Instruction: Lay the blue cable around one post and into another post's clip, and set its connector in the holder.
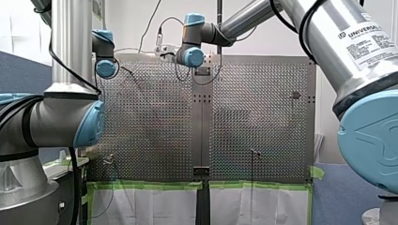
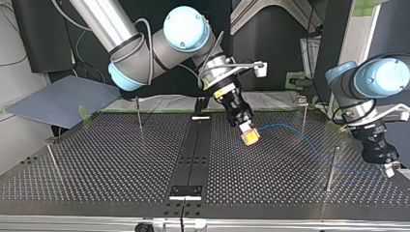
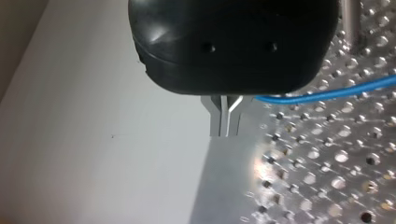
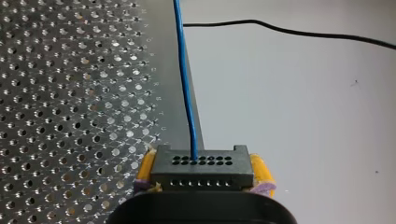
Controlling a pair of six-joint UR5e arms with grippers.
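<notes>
Right gripper (image 2: pixel 247 134) is clenched on the connector (image 4: pixel 201 168), yellow pads either side, above the table (image 2: pixel 121 164) near its middle. Left gripper (image 3: pixel 224 130) has its metal fingers pinched on the blue cable (image 4: pixel 186 93) at the top view's right edge. The cable sags between them past the far post (image 2: pixel 303 116) and near post (image 2: pixel 331 166) without wrapping either (no clip engaged that I can see, holder not identifiable), so I judge routing, clipping and seating all remain.
</notes>
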